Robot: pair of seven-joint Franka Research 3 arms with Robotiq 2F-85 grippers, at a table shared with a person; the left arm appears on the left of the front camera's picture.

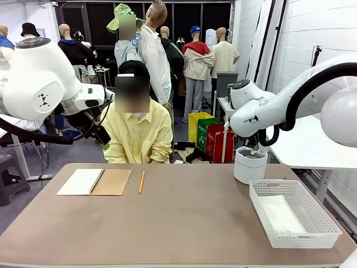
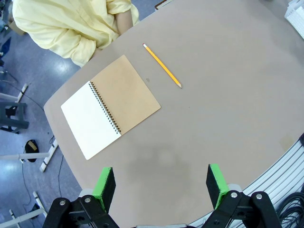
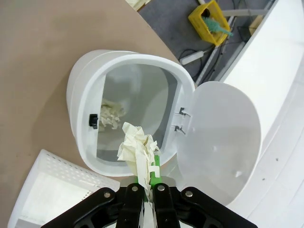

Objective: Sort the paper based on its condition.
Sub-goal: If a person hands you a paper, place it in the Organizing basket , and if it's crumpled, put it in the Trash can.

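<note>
My right gripper (image 3: 146,178) is shut on a crumpled piece of paper (image 3: 137,149), held just above the open white bin (image 3: 80,95). Another crumpled paper (image 3: 110,115) lies at the bottom of that bin. A flat sheet of paper (image 1: 280,215) rests in the white basket (image 1: 312,231) at the table's right. In the front view the right gripper (image 1: 255,148) hangs over the bin (image 1: 249,166). My left gripper (image 2: 160,185) is open and empty, high above the table's left side, seen in the front view as the left gripper (image 1: 102,135).
An open spiral notebook (image 2: 111,104) with a brown cover and a yellow pencil (image 2: 162,65) lie on the brown table (image 1: 184,223) in front of a seated person (image 1: 136,134) in a yellow shirt. The bin's lid (image 3: 223,142) stands swung open.
</note>
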